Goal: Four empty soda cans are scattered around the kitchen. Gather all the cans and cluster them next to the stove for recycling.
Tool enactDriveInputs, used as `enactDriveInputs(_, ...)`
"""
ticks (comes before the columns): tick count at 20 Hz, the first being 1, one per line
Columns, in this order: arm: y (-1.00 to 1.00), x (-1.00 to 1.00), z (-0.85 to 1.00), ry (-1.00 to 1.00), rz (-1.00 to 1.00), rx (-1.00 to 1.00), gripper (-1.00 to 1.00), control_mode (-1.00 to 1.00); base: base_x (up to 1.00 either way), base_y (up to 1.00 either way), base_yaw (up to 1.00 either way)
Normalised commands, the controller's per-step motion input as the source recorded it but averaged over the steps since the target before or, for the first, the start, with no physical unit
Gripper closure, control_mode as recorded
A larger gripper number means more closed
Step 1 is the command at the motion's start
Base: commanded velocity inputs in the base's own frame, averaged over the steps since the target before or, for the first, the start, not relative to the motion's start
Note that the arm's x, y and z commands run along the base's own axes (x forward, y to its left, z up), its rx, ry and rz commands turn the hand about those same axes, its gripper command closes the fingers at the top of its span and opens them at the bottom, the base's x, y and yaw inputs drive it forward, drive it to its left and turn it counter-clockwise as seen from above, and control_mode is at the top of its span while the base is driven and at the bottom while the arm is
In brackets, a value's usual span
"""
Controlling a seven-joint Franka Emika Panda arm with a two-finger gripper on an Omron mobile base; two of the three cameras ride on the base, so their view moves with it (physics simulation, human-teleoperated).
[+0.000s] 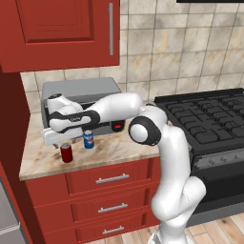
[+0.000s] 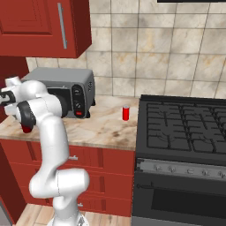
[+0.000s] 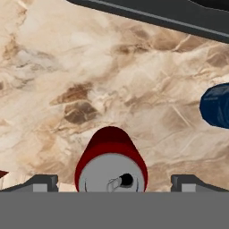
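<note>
Counter [image 1: 114, 151], far left: the gripper [image 3: 114, 181] hangs wide open straddling the top of 1 red can [image 1: 66, 153], gripping nothing. Just right of it stands the blue can [image 1: 88, 139], before the toaster oven [image 1: 81, 93]. Further right, another red can [image 2: 126, 113] stands just beside the stove [image 2: 185, 128].

A red soda can [image 1: 66, 153] stands upright near the tabletop's front edge, a blue soda can [image 1: 88, 139] upright just beside it. Another red can [image 2: 126, 113] stands upright close beside the black stove [image 2: 185, 126].
</note>
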Motion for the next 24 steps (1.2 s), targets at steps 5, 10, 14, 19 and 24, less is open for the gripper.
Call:
enactDriveInputs(5, 0.00, 0.00, -0.09, 0.05, -0.05, 0.00, -1.00, -1.00, 0.00, 0.00, 0.00)
enactDriveInputs(10, 0.00, 0.00, -0.13, 0.01, -0.05, 0.00, -1.00, -1.00, 0.00, 0.00, 0.00)
enactDriveInputs(14, 0.01, 0.00, -0.12, 0.00, -0.05, 0.00, -1.00, -1.00, 0.00, 0.00, 0.00)
enactDriveInputs(19, 0.00, 0.00, -0.09, 0.00, -0.05, 0.00, -1.00, -1.00, 0.00, 0.00, 0.00)
enactDriveInputs(24, 0.00, 0.00, -0.08, 0.00, -0.05, 0.00, -1.00, -1.00, 0.00, 0.00, 0.00)
